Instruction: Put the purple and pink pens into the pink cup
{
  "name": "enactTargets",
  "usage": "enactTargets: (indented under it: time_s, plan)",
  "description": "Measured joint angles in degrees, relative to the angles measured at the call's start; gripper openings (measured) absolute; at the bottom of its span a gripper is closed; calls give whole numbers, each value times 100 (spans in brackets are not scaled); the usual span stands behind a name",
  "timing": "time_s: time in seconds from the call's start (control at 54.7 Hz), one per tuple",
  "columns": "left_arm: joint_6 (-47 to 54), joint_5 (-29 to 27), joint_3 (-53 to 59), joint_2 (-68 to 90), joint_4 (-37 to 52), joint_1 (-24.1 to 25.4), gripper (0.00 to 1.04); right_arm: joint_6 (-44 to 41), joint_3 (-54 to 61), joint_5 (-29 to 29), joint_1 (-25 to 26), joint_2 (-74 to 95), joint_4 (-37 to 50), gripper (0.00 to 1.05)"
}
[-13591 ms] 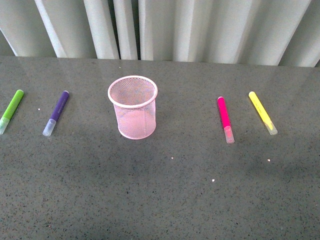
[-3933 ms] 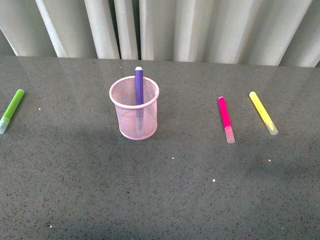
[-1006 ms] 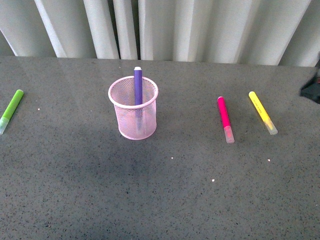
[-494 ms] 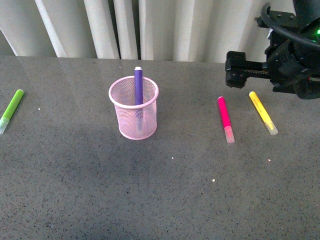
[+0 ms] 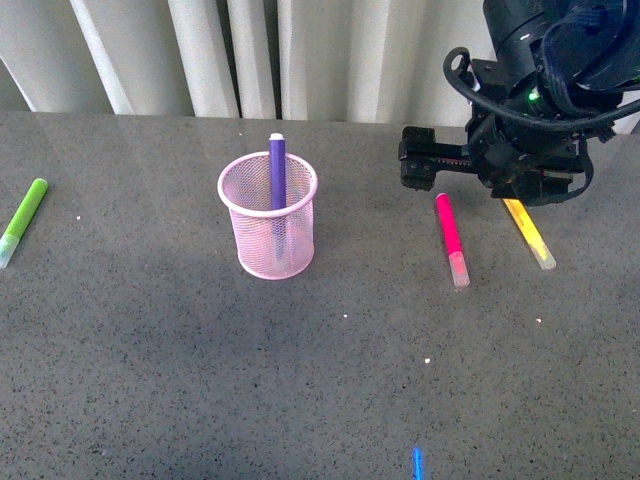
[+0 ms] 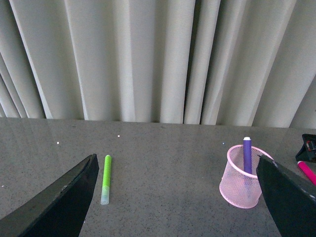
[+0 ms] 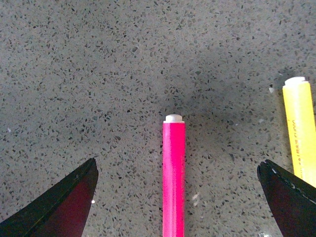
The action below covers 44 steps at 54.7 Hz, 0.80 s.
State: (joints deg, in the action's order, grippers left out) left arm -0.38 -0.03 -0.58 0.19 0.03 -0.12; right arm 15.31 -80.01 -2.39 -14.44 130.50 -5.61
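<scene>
The pink cup (image 5: 268,225) stands upright left of the table's middle, and the purple pen (image 5: 277,165) stands in it, sticking out above the rim. To the right, the pink pen (image 5: 450,232) lies flat on the table. My right gripper (image 5: 450,165) hangs open over its far end. In the right wrist view the pink pen (image 7: 174,177) runs midway between the fingers (image 7: 54,212), touching neither. My left gripper (image 6: 176,160) is open and holds nothing. It sits back from the cup (image 6: 241,178), with the purple pen (image 6: 247,154) visible inside; it is out of the front view.
A yellow marker (image 5: 533,235) lies just right of the pink pen, partly under my right arm, and shows as the yellow marker (image 7: 300,131) beside the right finger. A green marker (image 5: 22,220) lies at the far left. Curtains hang behind the table's back edge.
The purple pen went from the table into the cup several seconds ago. In the last second my right arm has come in from the right and moved left over the pink pen.
</scene>
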Motion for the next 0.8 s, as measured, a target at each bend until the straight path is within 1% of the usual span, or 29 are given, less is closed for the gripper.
enactTargets:
  time_s: [0.402,0.622,0.695,0.805]
  plan:
    - [-2,-2,0,0,0,0,98,59,-754,20,9,782,-236,98]
    - [-2,-2,0,0,0,0,98,92,-927,94,7,903,-306,98]
    - [-2,0,0,0,0,0,98,107,-935,79,4,918,-308,90]
    - [0,-2,0,0,0,0,98,151,-957,77,4,938,-367,74]
